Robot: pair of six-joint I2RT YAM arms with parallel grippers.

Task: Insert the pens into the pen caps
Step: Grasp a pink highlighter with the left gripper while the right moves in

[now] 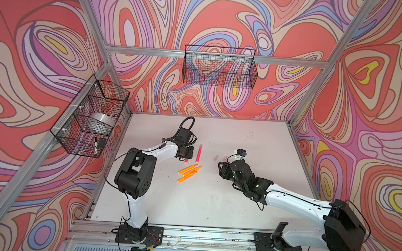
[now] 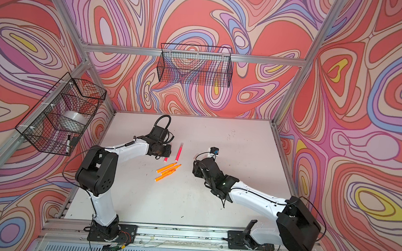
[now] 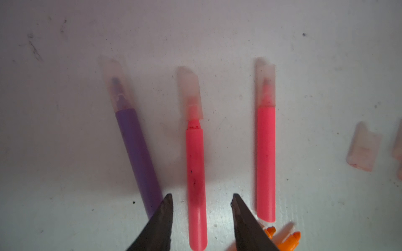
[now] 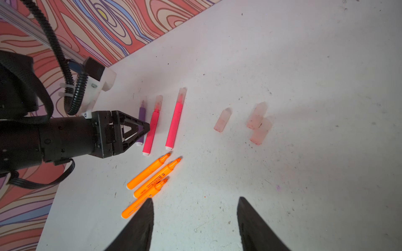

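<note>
Three pens lie side by side under my left gripper (image 3: 201, 196). They are a purple pen (image 3: 136, 152), a middle pink pen (image 3: 195, 184) and another pink pen (image 3: 265, 163). Each has a pale cap over its tip; the middle pen's cap (image 3: 191, 93) sits only partly on. The left jaws stand open on either side of the middle pink pen, with a gap on both sides. Three orange pens (image 4: 149, 171) lie uncapped, also seen in both top views (image 1: 189, 170) (image 2: 167, 169). Three loose pen caps (image 4: 221, 120) (image 4: 256, 116) (image 4: 261, 131) lie further right. My right gripper (image 4: 195, 199) hovers open and empty beside the orange pens.
A wire basket (image 1: 89, 118) on the left wall holds a white bowl and a black-and-white marker (image 1: 95, 145). Another wire basket (image 1: 219, 66) hangs on the back wall. The white table (image 1: 254, 139) is bounded by aluminium frame posts.
</note>
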